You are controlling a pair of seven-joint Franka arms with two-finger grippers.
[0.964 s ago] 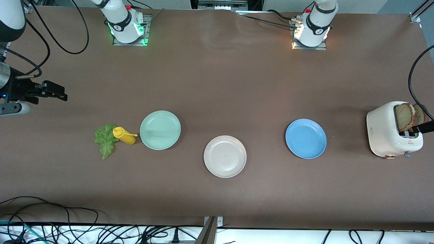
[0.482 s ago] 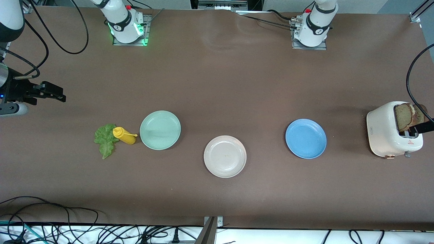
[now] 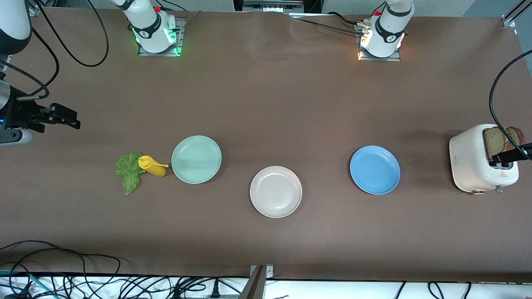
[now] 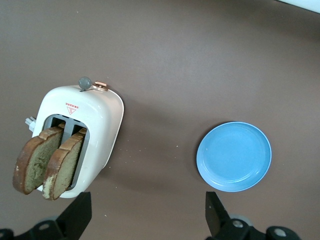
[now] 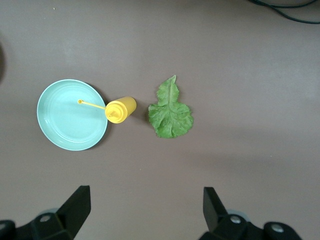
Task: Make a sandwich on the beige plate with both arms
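Right gripper (image 3: 66,117): fingers apart, holding nothing, over bare table at the right arm's end.
Lettuce leaf (image 3: 129,170): flat on table, near yellow squeeze bottle (image 3: 152,165).
Green plate (image 3: 196,159): beside bottle.
Beige plate (image 3: 276,191): mid-table, bare.
Blue plate (image 3: 375,169): toward toaster (image 3: 474,164).
Bread slices (image 4: 47,161): upright in toaster slots.
Left gripper (image 4: 145,215): spread wide, over toaster.

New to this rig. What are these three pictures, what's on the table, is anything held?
Two white robot arms share a brown table. One picture looks down from across the table; the other two come from cameras on each arm's wrist. The left hand hangs open over the toaster, which holds two bread slices. The right hand hangs open above bare table, away from the lettuce leaf, which lies by a yellow bottle. Green, beige and blue plates lie empty. Nothing is held.
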